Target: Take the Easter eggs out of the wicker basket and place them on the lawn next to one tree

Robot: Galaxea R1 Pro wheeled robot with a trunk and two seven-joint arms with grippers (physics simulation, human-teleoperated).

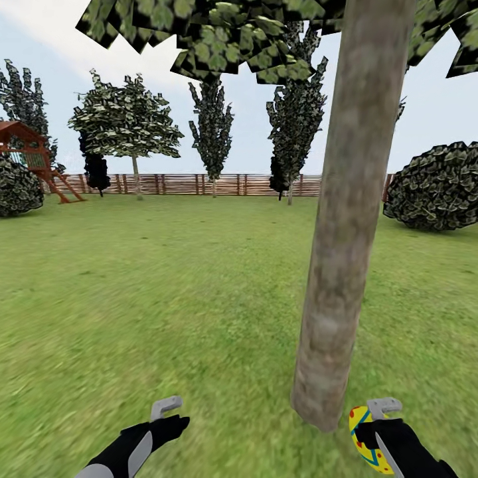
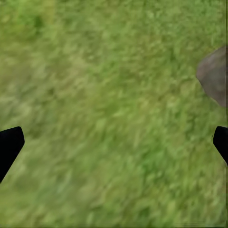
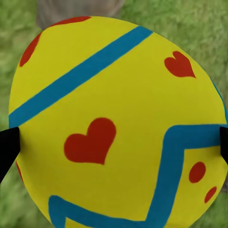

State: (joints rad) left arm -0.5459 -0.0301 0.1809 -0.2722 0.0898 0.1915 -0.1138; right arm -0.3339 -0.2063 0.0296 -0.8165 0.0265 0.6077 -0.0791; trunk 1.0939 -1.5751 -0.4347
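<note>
- Yellow Easter egg (image 3: 118,123), hearts and blue bands, clamped between the right gripper (image 1: 376,435) fingers, just beside the tree (image 1: 345,252) base.
- Left gripper (image 1: 166,417): fingers spread, empty, above the lawn (image 1: 166,299).
- Release onto grass pending; other eggs' status unknown.

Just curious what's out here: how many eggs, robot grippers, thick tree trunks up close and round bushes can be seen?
Eggs: 1
Grippers: 2, left, right
Thick trunk up close: 1
Round bushes: 2
Total: 6
</note>
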